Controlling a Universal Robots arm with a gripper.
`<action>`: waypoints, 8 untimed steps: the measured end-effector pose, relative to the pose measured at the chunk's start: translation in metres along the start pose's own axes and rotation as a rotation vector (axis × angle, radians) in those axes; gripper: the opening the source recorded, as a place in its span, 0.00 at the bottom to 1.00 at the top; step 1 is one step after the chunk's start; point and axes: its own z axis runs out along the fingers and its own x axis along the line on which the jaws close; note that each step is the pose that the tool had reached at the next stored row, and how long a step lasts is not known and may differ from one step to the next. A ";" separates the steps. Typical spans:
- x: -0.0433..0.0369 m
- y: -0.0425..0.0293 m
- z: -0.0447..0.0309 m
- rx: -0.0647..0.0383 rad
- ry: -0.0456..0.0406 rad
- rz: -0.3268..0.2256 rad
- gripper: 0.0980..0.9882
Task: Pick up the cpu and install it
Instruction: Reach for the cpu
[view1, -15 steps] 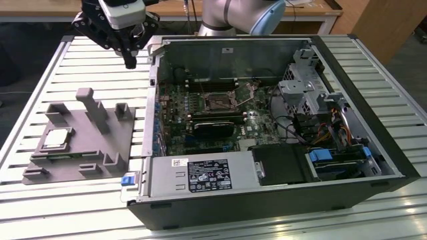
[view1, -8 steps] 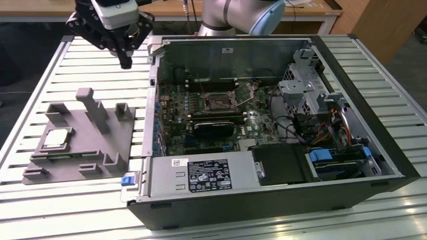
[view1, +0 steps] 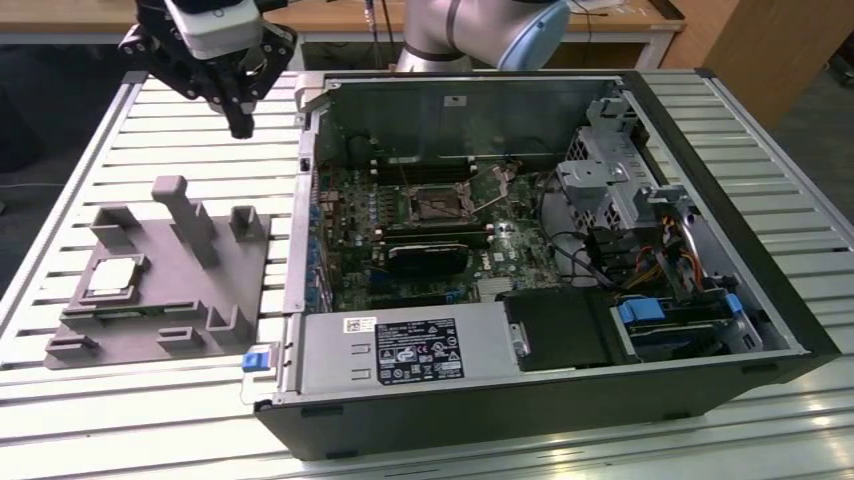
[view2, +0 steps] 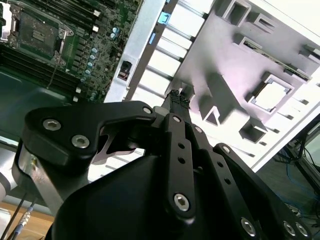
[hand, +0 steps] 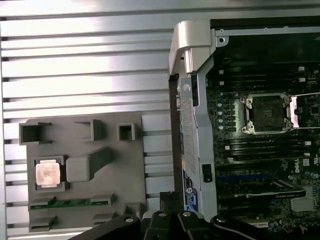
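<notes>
The cpu (view1: 114, 272) lies flat, metal top up, in a recess of the grey holder block (view1: 167, 285) on the counter (view1: 80, 150). It is square, so no long axis; its edges run with the block's. In the exterior view it sits at seven o'clock from the claw (view1: 240, 126), well apart. The claw hangs above the counter, pinched narrow and empty.
</notes>
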 end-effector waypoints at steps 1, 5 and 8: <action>0.0011 -0.0001 -0.0001 0.000 0.0001 0.000 0.01; 0.0054 -0.0004 -0.0001 0.000 0.0000 0.000 0.01; 0.0087 -0.0007 -0.0002 0.000 0.0000 0.000 0.01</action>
